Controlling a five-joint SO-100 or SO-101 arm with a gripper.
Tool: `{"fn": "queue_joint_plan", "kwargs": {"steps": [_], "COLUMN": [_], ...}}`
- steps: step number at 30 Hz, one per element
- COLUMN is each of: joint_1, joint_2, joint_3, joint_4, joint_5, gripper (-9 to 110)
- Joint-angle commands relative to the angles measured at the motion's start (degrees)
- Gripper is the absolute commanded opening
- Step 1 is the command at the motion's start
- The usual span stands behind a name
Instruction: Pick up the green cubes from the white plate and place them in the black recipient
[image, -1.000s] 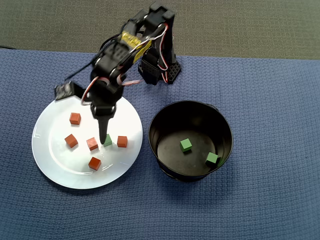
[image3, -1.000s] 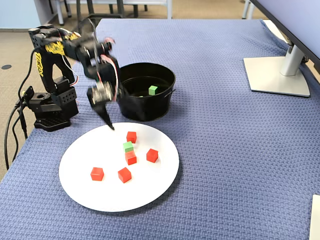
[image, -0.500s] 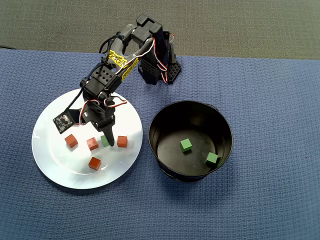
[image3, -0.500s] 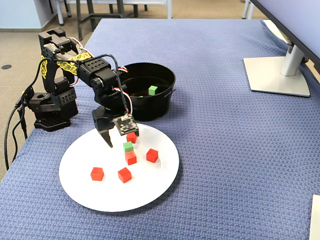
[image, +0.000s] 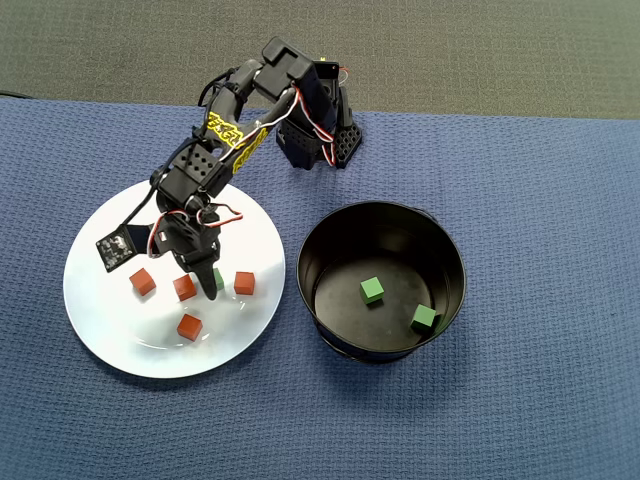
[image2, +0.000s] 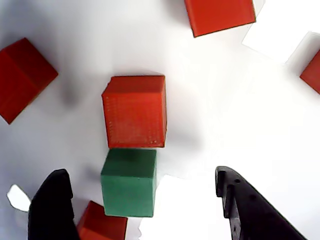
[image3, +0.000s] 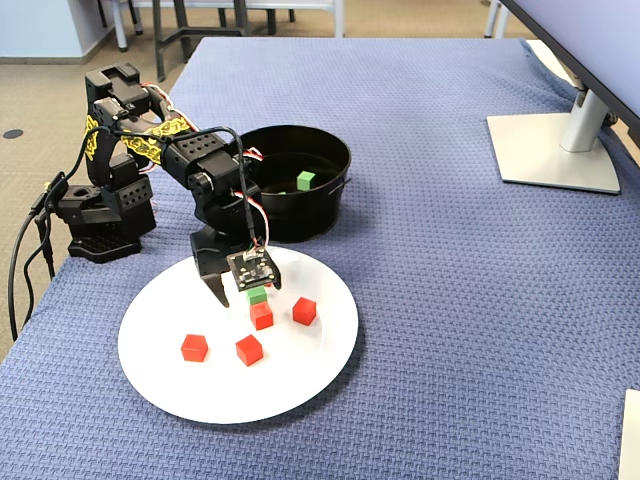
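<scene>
The arm (image3: 150, 150) reaches out from its base (image3: 100, 215) and folds down at the elbow, wrist pointing steeply downward. The tool (image2: 145, 205) hangs low with its jaws spread apart; in the wrist view one dark finger (image2: 50, 207) shows at lower left, the other at lower right

We make out only one marking: a yellow band (image: 232, 134) with black characters wrapped around the arm (image: 200, 165), toward the bench's far left edge in the overhead view. Its characters are too blurred for us to read.
</scene>
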Motion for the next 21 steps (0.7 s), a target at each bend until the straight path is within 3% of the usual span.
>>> {"fn": "queue_joint_plan", "kwargs": {"steps": [1, 21], "joint_1": [-2.1, -5.5], "joint_2": [0.4, 1.7], "joint_3": [-1.8, 5.3], "joint_4": [-2.4, -6.5], "joint_5": [3.3, 4.9], "gripper": [30, 21]}}
